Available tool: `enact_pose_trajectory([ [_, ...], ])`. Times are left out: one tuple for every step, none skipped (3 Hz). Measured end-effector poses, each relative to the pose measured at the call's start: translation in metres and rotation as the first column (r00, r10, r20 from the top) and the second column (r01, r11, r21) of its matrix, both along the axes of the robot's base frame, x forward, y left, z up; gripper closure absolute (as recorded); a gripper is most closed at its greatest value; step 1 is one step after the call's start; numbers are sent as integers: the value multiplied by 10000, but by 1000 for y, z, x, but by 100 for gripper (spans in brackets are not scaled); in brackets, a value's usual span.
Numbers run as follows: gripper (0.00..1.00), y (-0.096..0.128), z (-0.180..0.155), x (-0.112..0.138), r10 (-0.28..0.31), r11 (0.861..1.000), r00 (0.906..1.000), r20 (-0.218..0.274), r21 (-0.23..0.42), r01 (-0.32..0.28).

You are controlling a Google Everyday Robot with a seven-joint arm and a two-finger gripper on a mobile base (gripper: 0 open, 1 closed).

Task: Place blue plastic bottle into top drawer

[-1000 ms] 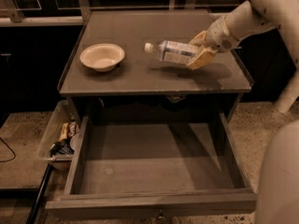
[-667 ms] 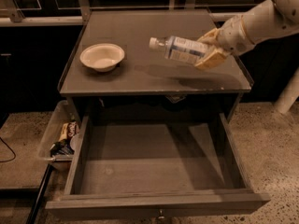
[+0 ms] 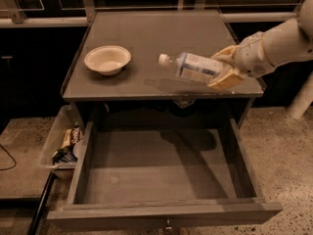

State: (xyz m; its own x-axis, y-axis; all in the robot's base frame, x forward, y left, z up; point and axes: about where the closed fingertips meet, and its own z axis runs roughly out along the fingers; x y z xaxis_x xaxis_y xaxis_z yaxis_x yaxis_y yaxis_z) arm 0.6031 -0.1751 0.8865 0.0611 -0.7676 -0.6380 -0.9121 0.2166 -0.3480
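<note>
The blue plastic bottle [image 3: 193, 66] is clear with a bluish-white label and a white cap pointing left. It lies tilted in my gripper [image 3: 225, 68], which is shut on its base end and holds it in the air above the cabinet's front edge. The arm comes in from the right. The top drawer [image 3: 161, 213] is grey, wide and shallow, pulled fully open below the bottle, and its inside is bare.
A cream bowl [image 3: 107, 59] sits on the left of the grey cabinet top [image 3: 146, 33]. A clear plastic bin of snacks [image 3: 62, 142] stands on the floor left of the drawer. A white post [image 3: 301, 99] stands at the right.
The gripper has carried the bottle forward toward the front edge of the cabinet top.
</note>
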Motion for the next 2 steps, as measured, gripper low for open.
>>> enact_pose_trajectory([
  [100,2,-1,0,62,10000,10000,2,-36,-62],
  [100,0,-13,-24,13,9997,10000,-25,-242,-14],
])
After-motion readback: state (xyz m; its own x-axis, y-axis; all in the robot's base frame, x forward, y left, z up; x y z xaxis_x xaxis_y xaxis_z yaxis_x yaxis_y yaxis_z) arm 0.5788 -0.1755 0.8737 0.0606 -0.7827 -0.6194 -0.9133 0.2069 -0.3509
